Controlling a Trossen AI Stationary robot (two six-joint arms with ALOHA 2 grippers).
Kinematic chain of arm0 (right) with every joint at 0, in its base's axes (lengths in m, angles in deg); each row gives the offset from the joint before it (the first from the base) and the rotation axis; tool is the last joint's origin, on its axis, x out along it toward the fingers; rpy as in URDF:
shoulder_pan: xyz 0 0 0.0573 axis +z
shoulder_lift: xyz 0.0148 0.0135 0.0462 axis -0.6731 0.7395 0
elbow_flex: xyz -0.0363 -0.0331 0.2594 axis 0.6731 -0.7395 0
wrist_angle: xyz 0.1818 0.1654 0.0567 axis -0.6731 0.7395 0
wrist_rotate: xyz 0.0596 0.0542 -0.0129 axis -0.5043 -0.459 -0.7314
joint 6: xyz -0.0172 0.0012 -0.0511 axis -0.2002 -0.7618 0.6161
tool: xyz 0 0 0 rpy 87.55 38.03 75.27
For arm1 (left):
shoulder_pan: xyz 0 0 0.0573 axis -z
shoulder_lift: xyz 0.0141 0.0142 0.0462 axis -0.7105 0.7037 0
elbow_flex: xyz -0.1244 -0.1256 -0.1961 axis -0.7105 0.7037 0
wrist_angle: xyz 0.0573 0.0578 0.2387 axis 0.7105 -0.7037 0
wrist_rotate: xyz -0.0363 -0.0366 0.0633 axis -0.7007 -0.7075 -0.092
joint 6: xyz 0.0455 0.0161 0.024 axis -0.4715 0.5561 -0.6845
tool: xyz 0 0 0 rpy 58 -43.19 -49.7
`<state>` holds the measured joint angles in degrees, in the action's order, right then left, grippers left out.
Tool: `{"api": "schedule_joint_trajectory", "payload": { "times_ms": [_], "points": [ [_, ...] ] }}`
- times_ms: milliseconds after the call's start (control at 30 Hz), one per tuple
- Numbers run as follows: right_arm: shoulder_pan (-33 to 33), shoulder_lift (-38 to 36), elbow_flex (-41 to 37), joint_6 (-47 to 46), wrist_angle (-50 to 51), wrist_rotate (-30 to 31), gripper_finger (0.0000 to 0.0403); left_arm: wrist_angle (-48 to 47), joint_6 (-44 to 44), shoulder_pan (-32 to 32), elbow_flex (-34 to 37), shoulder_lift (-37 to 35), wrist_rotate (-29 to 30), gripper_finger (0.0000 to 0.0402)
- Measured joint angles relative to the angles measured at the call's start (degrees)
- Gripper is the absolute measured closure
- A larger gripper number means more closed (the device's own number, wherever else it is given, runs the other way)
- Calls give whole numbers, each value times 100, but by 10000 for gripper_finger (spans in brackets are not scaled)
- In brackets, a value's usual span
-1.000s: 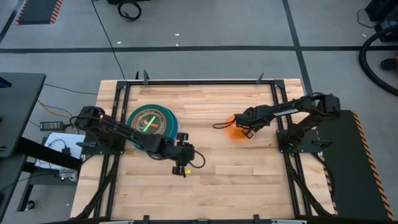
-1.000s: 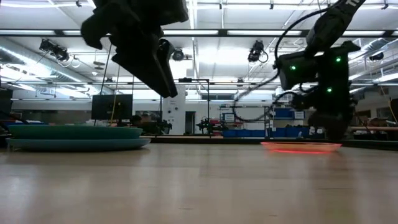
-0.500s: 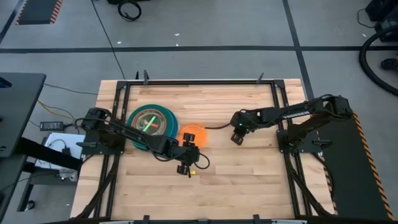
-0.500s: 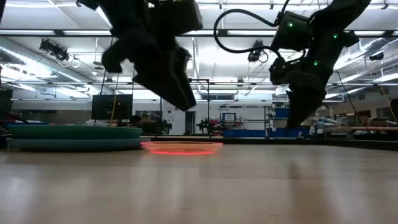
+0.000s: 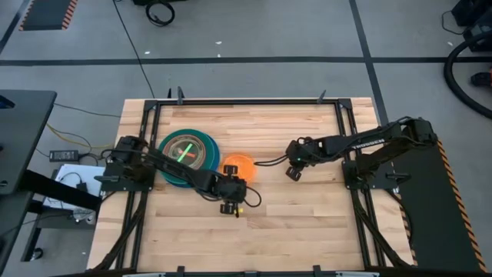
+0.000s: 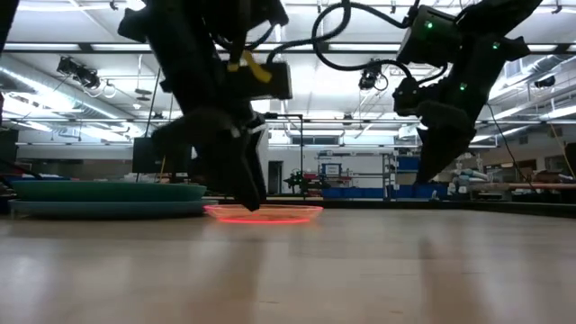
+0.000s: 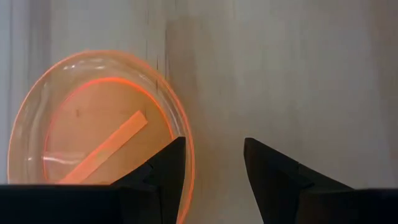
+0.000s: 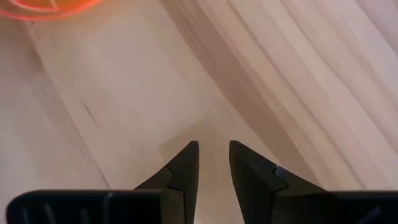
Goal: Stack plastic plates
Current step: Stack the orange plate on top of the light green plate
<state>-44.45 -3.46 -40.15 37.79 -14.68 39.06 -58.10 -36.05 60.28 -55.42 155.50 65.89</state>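
My left hand (image 7: 212, 180), fingers partly open, hovers at the orange plate (image 5: 238, 165) beside the stack (image 5: 187, 150) on the bench (image 5: 307, 215). Light, stiff, slick: I'd pinch its rim. Right hand (image 8: 213, 163) narrow, holding nothing.

The pale butcher-block wooden worktop (image 5: 292, 215) looks smooth and matt. The small round translucent orange plastic plate (image 7: 99, 134) is glossy, its rim glowing. The stacked round teal plastic plates (image 5: 187, 156) appear smooth.

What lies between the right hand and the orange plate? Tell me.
Only bare wooden table separates the right hand from the orange plate, seen in the high view.
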Motion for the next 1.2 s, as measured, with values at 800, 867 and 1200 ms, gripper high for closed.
{"api": "schedule_joint_trajectory", "payload": {
  "times_ms": [800,867,1200],
  "points": [
    [598,-2,0,-196,-544,253,302,-456,-887,144,0,227,447,393],
    [598,-2,0,-193,-556,381,302,-475,-887,285,2,93,560,396],
    [572,-2,0,-70,-609,629,302,-1156,-492,710,-2,-1092,1536,399]
  ]
}}
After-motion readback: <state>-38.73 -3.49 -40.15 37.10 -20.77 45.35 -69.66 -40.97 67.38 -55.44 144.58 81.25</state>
